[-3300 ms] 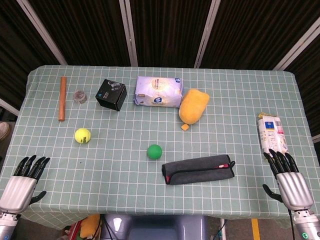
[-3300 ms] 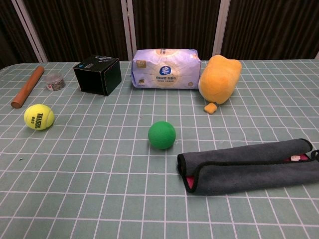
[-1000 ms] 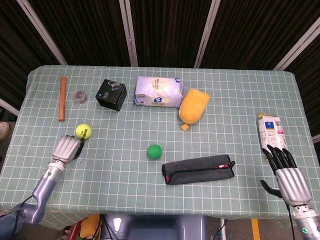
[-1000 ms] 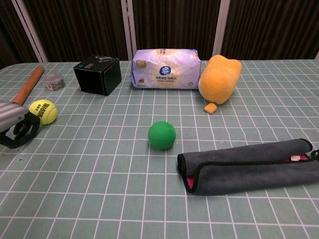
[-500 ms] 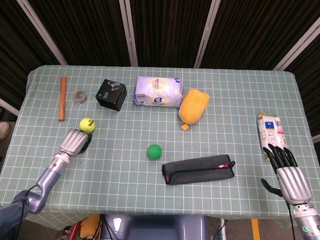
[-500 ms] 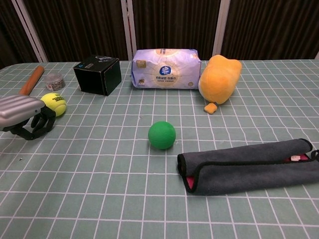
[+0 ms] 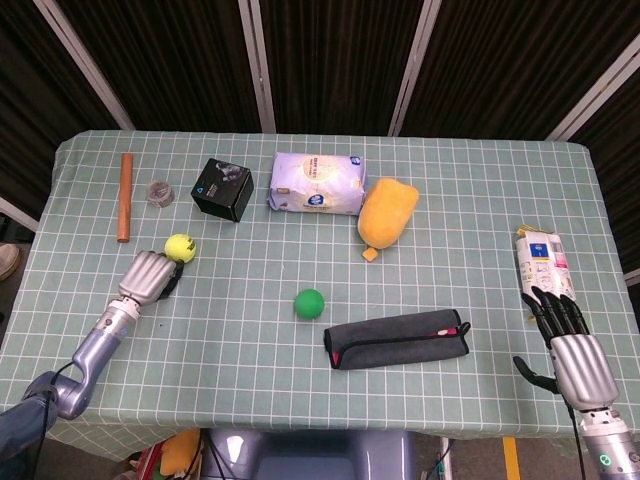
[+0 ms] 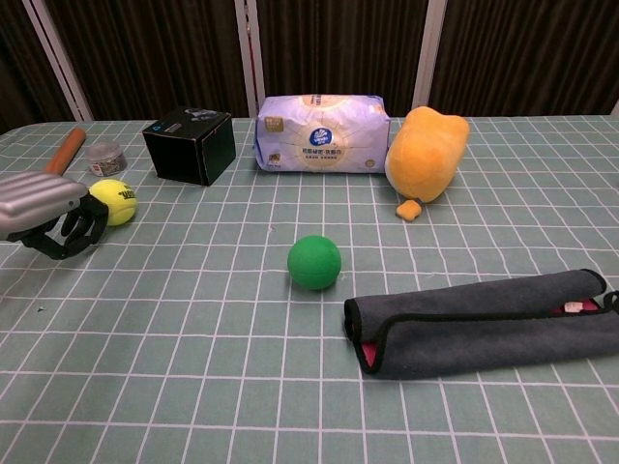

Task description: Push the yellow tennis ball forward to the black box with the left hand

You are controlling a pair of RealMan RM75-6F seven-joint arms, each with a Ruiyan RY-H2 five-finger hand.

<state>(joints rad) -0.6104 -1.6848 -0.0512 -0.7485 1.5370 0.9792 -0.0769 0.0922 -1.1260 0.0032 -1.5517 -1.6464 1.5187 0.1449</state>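
Note:
The yellow tennis ball (image 7: 180, 247) (image 8: 115, 202) lies on the checked cloth, a short way in front of and to the left of the black box (image 7: 222, 189) (image 8: 190, 145). My left hand (image 7: 146, 276) (image 8: 44, 214) sits right behind the ball, its fingers curled downward with nothing inside them and their knuckles against the ball's near side. A gap of cloth separates ball and box. My right hand (image 7: 569, 345) hovers above the table's right front edge, fingers spread and holding nothing; the chest view does not show it.
A wooden stick (image 7: 125, 196) and a small jar (image 7: 158, 192) lie left of the box. A tissue pack (image 7: 318, 183), an orange plush (image 7: 387, 212), a green ball (image 7: 309, 302), a grey rolled pouch (image 7: 397, 338) and a carton (image 7: 543, 265) occupy the middle and right.
My left hand came in from the front left corner, curled its fingers and met the ball. Over the last second, hand and ball moved forward and slightly right, toward the black box.

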